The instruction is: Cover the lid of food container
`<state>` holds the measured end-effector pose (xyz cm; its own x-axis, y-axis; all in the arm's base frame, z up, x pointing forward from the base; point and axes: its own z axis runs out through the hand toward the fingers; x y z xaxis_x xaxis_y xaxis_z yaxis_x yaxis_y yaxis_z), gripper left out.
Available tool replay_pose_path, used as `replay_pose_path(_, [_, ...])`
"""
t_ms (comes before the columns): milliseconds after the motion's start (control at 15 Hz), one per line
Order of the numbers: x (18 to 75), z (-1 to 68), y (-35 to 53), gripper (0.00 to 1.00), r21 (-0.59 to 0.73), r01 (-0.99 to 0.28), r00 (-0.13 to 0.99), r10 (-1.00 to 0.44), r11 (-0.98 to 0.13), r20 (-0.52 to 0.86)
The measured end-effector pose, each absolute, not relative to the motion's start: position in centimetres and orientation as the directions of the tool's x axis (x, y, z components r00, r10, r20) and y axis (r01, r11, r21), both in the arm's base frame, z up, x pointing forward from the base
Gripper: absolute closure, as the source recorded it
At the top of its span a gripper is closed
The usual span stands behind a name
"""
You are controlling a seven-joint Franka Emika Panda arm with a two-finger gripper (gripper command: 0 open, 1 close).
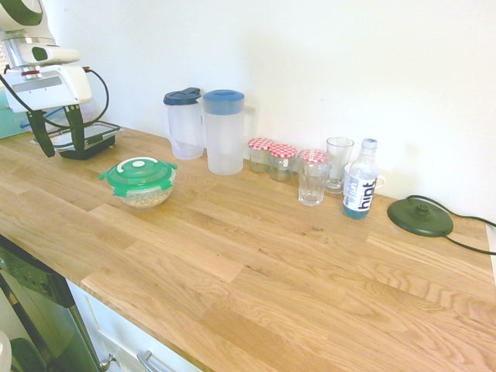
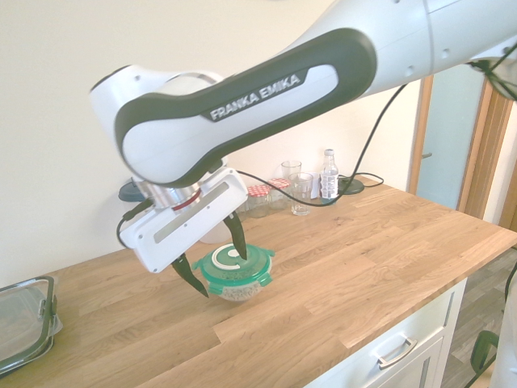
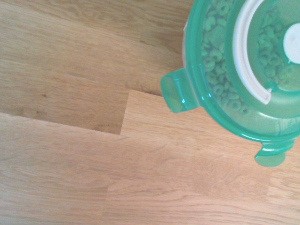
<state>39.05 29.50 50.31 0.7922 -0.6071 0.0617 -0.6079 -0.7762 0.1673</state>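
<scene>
Two jaws [image 1: 65, 152] stand wide apart, released, with nothing between them, hanging above the tabletop [image 1: 256, 263]! Off to one side of them and lower down, clear of their tips, sits the lid [image 1: 141, 175], green and see-through, resting right on top of the food container [image 1: 146, 199]. The wrist view gives us the close-up: the white ring seal and white knob on top, and two snap tabs [image 3: 180, 91] sticking outward from the rim. Under that green plastic, the round clear bowl holds a bed of little ring-shaped pieces [image 3: 220, 70], brownish through the sides!

Now outward from the food container, as the first exterior view has it. To its left and farther back, near the jaws, it's a black-rimmed rectangular container [image 1: 90, 144]; what it holds I can't tell. Behind the bowl, toward the wall, stand two tall jugs with blue lids, one dark [image 1: 184, 128] and one lighter [image 1: 225, 133]. Right of the bowl come three red-checked lids [image 1: 283, 151] on glass vessels, then a clear drinking glass [image 1: 339, 164] and an upright labelled bottle [image 1: 360, 182]. Farthest right of it, a round dark base [image 1: 420, 217] lies flat!
</scene>
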Motion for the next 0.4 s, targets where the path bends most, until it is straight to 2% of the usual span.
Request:
replay_pose_path(133, [39.0,51.1,24.5,0.0,0.061,-0.627,0.779,-0.628,-0.777,0.009])
replay_pose_path(400, [37.9,51.1,12.2,0.0,-0.127,-0.682,0.727,-0.687,-0.721,-0.006])
